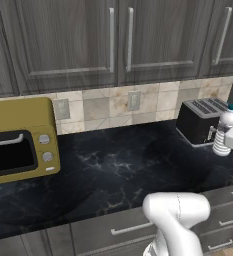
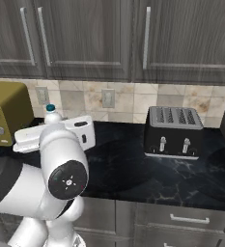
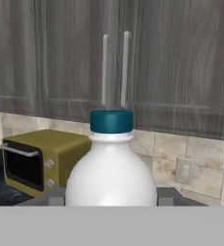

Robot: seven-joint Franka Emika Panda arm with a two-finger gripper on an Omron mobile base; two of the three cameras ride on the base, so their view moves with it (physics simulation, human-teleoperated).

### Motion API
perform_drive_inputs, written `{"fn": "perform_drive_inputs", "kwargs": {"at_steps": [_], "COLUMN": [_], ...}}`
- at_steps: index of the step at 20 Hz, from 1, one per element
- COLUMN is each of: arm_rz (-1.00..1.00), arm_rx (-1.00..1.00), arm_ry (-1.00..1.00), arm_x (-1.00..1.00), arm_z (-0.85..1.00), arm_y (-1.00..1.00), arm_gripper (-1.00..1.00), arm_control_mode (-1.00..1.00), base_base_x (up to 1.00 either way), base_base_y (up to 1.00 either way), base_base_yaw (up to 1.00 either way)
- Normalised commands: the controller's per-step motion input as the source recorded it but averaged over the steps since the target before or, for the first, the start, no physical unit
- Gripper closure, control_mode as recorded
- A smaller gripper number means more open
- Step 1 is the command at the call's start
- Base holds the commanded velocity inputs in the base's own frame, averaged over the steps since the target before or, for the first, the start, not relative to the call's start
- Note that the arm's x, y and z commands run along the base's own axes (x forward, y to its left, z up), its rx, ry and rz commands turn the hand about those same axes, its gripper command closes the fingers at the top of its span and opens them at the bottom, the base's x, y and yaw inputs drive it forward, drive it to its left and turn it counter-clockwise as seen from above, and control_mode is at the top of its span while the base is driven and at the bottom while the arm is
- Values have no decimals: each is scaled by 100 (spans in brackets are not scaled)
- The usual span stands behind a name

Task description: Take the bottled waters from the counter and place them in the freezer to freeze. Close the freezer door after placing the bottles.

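Observation:
One bottled water (image 3: pixel 111 173), white and ribbed with a teal cap, stands upright between my two fingertips (image 3: pixel 56 197) in the hand view. My gripper (image 3: pixel 111 198) is shut on its body. From the left base view the same bottled water (image 1: pixel 225 131) is at the far right over the black marble counter (image 1: pixel 118 165), just in front of the toaster. In the right base view its teal cap (image 2: pixel 50 108) pokes up behind my white hand (image 2: pixel 56 132). Whether its base touches the counter I cannot tell. The freezer and the freezer door are out of view.
A yellow toaster oven (image 1: pixel 18 142) sits on the counter's left. A black four-slot toaster (image 2: pixel 174 131) stands at the right by the tiled wall. Grey upper cabinets (image 1: pixel 118 40) hang above, and drawers with bar handles (image 1: pixel 133 227) run below.

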Motion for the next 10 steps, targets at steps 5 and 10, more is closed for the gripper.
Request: {"fn": "perform_drive_inputs", "kwargs": {"at_steps": [5,10], "arm_rz": [24,33], "arm_rx": [0,0], "arm_ry": [-2,0], "arm_x": [-85,-55], "arm_z": [-2,-6], "arm_y": [57,59], "arm_gripper": [100,100], "arm_control_mode": [-100,-100], "base_base_x": [0,0], "base_base_y": [0,0], "base_base_yaw": [0,0]}}
